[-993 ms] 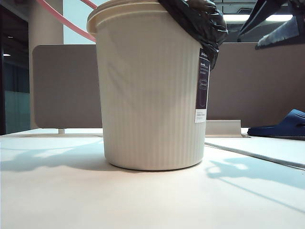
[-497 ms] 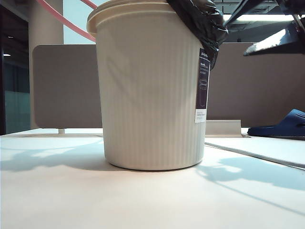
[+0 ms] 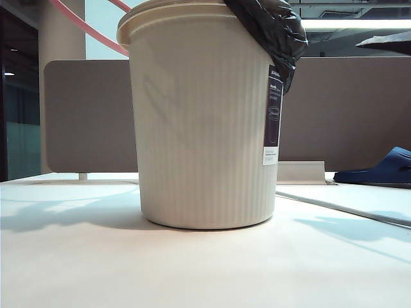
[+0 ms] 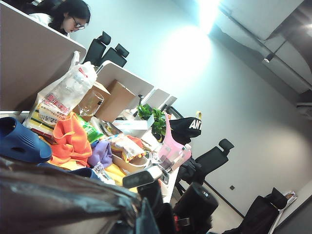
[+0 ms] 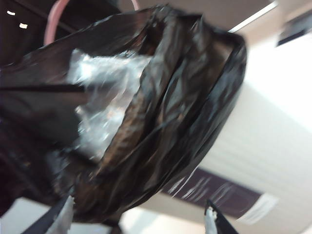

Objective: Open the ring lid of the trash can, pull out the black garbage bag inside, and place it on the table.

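Observation:
The cream ribbed trash can (image 3: 199,128) stands in the middle of the table (image 3: 192,276). The black garbage bag (image 3: 273,29) is bunched over its right rim and hangs outside. The pink ring lid (image 3: 83,29) is lifted off and slants up at the upper left. My right gripper (image 5: 138,217) is open beside the can, with the bag's (image 5: 170,97) lower fold hanging just ahead of its spread fingertips (image 5: 210,217); only a dark sliver of the right gripper (image 3: 388,40) shows in the exterior view. My left gripper (image 4: 144,219) is shut, blurred behind dark glossy plastic; what it grips is hidden.
A grey-brown partition (image 3: 90,115) runs behind the can. A dark blue slipper (image 3: 379,168) lies at the back right, beside a low white ledge (image 3: 302,172). The left wrist view looks over a cluttered desk with clothes, boxes and a plant (image 4: 151,117).
My right gripper has drawn back up and to the right, away from the bag, and its jaws have spread wider. The bag, can and ring lid have stayed put.

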`<action>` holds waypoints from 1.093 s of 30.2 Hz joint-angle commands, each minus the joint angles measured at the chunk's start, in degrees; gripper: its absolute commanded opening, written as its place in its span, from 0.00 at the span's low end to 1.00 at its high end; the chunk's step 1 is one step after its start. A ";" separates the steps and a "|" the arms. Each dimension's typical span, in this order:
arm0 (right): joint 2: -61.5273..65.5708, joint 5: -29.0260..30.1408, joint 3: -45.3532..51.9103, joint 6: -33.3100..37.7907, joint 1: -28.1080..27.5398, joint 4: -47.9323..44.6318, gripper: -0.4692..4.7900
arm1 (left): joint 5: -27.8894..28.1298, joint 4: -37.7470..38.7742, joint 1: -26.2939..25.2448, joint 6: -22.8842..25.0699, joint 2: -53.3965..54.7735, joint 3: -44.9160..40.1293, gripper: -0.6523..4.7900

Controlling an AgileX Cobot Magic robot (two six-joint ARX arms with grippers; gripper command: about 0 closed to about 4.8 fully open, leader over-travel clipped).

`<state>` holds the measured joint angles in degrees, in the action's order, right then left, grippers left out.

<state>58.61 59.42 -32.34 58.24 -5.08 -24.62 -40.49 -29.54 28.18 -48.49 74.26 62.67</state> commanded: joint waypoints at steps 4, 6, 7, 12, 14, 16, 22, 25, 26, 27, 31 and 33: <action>5.27 -0.39 6.01 15.80 0.90 -23.93 0.73 | -1.11 -1.46 0.07 0.22 -0.31 0.57 0.11; 6.84 -1.49 7.43 21.20 1.01 -32.46 0.73 | -1.60 -1.44 0.07 0.22 -0.31 0.57 0.11; 7.82 -1.70 7.72 23.69 1.03 -36.59 0.73 | -1.75 -1.44 0.07 0.24 -0.31 0.57 0.11; 12.37 -4.31 7.76 30.73 2.19 -47.19 0.73 | -2.01 -1.44 0.07 0.22 -0.31 0.57 0.11; 13.84 -5.20 7.76 31.69 2.47 -48.98 0.73 | -2.36 -1.42 0.07 0.22 -0.31 0.57 0.11; 15.13 -5.64 7.76 32.02 3.23 -50.12 0.73 | -2.43 -1.42 0.07 0.24 -0.31 0.57 0.11; 21.88 -7.63 7.74 32.76 7.17 -54.60 0.73 | -3.50 -1.42 0.07 0.48 -0.31 0.57 0.11; 24.90 -9.90 7.72 33.92 9.27 -56.37 0.73 | -3.96 -1.33 0.07 0.52 -0.31 0.57 0.11; 25.35 -10.05 7.72 33.90 9.55 -56.37 0.73 | -4.15 -1.33 0.07 0.52 -0.31 0.57 0.11; 25.70 -10.34 7.72 33.83 9.70 -56.37 0.73 | -4.35 -1.36 0.07 0.57 -0.31 0.57 0.11; 26.16 -11.08 7.72 34.10 9.77 -56.37 0.73 | -4.31 -1.22 0.04 1.57 -0.31 0.57 0.11; 26.16 -11.61 7.72 34.67 9.81 -56.37 0.73 | -4.26 -1.22 0.04 1.60 -0.28 0.57 0.11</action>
<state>84.97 48.42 -24.49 92.31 4.60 -79.85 -44.38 -29.56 28.16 -47.40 74.19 62.76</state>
